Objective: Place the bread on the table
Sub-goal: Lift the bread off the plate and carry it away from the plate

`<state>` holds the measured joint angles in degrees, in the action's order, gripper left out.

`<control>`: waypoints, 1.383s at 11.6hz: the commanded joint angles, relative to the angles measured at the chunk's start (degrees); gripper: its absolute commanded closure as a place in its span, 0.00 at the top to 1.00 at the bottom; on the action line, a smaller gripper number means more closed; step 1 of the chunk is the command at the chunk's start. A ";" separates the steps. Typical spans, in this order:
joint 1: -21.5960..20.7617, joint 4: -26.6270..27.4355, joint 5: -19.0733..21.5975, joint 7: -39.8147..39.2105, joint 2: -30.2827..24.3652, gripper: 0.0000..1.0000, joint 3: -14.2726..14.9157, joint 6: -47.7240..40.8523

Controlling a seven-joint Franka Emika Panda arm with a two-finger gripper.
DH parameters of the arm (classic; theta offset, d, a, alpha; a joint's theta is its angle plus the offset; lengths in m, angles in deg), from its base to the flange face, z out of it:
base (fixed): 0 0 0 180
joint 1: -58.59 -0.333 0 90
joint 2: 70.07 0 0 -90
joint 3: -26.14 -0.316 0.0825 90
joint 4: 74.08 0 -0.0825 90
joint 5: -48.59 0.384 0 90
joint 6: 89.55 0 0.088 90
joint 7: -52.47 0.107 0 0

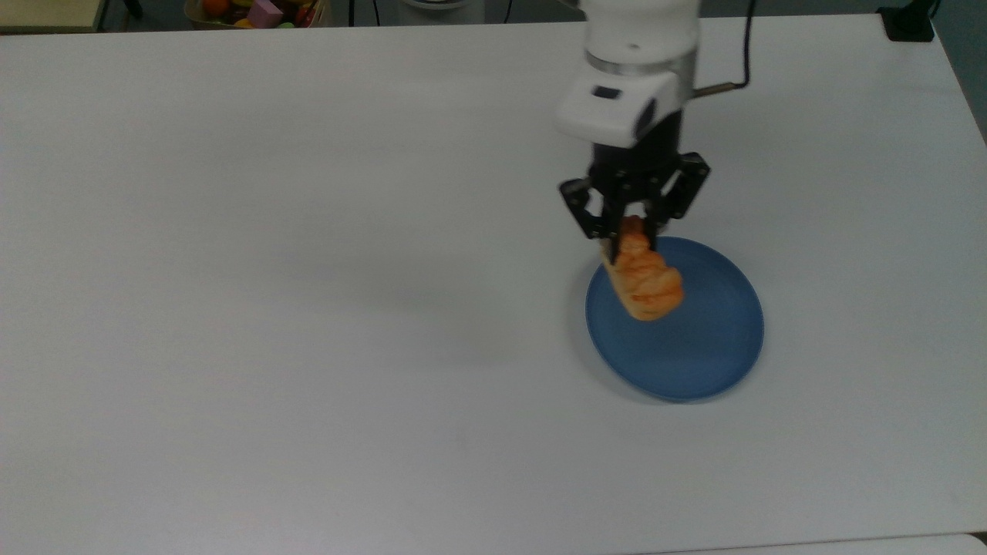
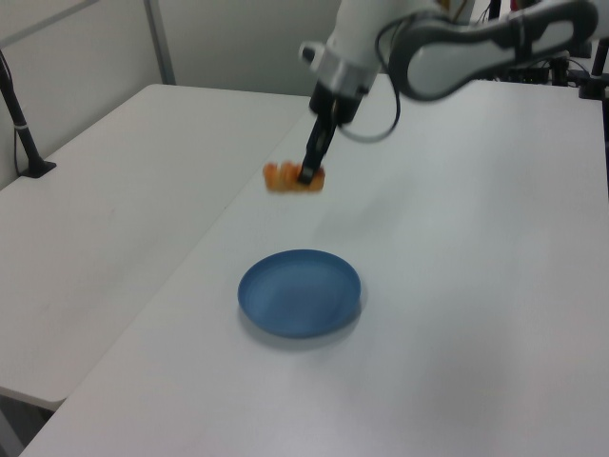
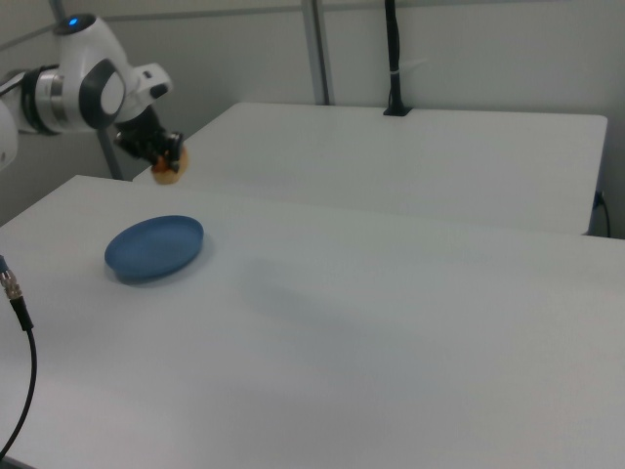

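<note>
- Top view, upper right of frame: pincer (image 1: 632, 231) is clenched on one end of the bread (image 1: 644, 277), w/ the rest of the roll hanging out past the fingertips toward the frame's lower right.
- Left view: bread (image 2: 290, 177) sits high in the frame, up in the air under the pincer (image 2: 310, 174), well clear of the blue plate (image 2: 300, 292). Right view agrees: bread (image 3: 168, 164) is at the pincer (image 3: 162, 154), above and behind the plate (image 3: 154, 246) at mid-left.
- So bread is off the plate, airborne, not yet on the desk (image 1: 308, 308).
- Risk 1: end-only grip. Most of the roll overhangs, so a quick swing could make it pivot or slip out. Glazed top prob doesn't help friction.
- Risk 2: early drop. In the top view the bread overlaps the plate's upper-left rim (image 1: 597, 289), so a slip now would likely land it back on the plate or on the rim, i.e. task not done.
- Risk 3: release from this height. Bread could bounce or roll; an oblong shape lands unpredictably. Needs lowering close to the desk first.
- Risk 4: setting down too near the plate, so it ends up leaning on the rim. Plenty of bare desk toward the top view's left; safer to go well apart from the plate.
- Risk 5: squeezing harder to fix slip could deform the roll, if soft. Can't tell from here.
</note>
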<state>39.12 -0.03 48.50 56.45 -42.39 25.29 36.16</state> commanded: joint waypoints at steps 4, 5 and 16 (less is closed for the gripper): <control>12.60 3.38 6.94 -9.05 -5.54 0.34 2.61 -5.04; 14.10 3.38 7.03 -10.12 -5.36 0.34 3.05 -4.96; 30.54 2.68 7.12 -20.23 7.63 0.34 3.93 14.18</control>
<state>68.35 2.39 54.26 39.07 -38.04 29.17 44.39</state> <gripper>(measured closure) 0.656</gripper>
